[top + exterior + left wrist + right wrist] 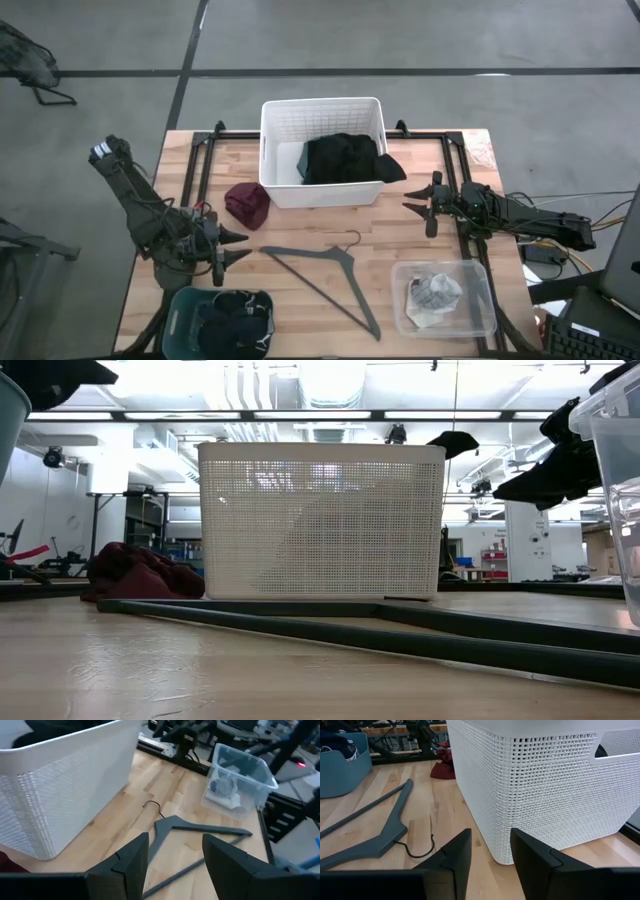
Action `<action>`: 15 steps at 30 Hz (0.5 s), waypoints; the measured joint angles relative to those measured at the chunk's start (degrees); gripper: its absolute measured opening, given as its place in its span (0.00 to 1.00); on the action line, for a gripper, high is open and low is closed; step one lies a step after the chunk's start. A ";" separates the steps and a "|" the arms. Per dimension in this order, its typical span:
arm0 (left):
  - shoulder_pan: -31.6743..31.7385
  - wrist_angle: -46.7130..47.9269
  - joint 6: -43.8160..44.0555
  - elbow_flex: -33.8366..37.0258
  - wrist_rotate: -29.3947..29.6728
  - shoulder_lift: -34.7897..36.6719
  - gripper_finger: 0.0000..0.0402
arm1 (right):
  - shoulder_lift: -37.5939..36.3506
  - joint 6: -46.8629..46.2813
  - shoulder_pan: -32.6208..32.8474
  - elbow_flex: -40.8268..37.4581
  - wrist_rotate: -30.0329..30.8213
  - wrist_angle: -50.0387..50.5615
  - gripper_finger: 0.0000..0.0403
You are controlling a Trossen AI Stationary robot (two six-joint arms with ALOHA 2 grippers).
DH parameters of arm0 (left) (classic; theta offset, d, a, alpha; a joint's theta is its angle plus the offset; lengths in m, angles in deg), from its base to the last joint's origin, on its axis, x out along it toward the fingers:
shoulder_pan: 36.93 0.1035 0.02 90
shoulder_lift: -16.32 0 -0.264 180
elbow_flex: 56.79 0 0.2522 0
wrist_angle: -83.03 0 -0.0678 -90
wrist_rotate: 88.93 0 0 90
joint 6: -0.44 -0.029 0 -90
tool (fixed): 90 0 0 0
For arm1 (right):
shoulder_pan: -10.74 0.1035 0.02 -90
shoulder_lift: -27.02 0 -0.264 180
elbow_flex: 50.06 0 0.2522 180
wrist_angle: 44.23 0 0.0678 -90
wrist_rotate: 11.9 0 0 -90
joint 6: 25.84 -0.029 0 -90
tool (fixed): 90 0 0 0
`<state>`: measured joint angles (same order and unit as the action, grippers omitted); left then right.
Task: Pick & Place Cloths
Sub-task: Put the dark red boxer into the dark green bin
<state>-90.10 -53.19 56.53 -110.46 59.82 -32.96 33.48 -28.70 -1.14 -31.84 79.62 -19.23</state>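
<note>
Your stock on the table, operator, item by item.

- White slatted basket, far centre. It holds a black cloth spilling over the right part of its near rim, with a strip of teal cloth just left of it inside. This reads as the drop-off point, since garments are already gathered there.
- Maroon cloth, loose on the wood, touching or just beside the basket's near left corner. It is probably your next pick, being the only cloth lying free on the table.
- Teal tub, near left edge, holding dark cloths, one with white print.
- Clear plastic bin, near right, with a pale crumpled piece inside.
- Grey hanger, flat at near centre, between tub and bin. Not part of the job; leave it.
- Left gripper: fingers apart, nothing between them, parked near the tub and just short of the maroon cloth.
- Right gripper: fingers parted with a gap, empty, right of the basket, pointing at it.
</note>
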 joint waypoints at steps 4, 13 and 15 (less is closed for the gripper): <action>1.94 3.78 1.66 -1.66 -1.29 0.43 0.47 | 0.00 0.00 0.02 -0.01 0.00 0.00 0.29; 15.23 21.18 14.19 -2.20 -12.17 0.24 0.47 | 0.02 0.00 0.02 -0.01 0.00 -0.02 0.22; 19.00 24.89 14.18 -2.17 -15.07 -0.30 0.47 | 0.00 -0.06 0.00 -0.02 0.00 -0.02 0.20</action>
<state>-71.10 -28.29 70.71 -112.64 44.75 -33.25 33.47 -28.76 -1.13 -31.85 79.62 -19.24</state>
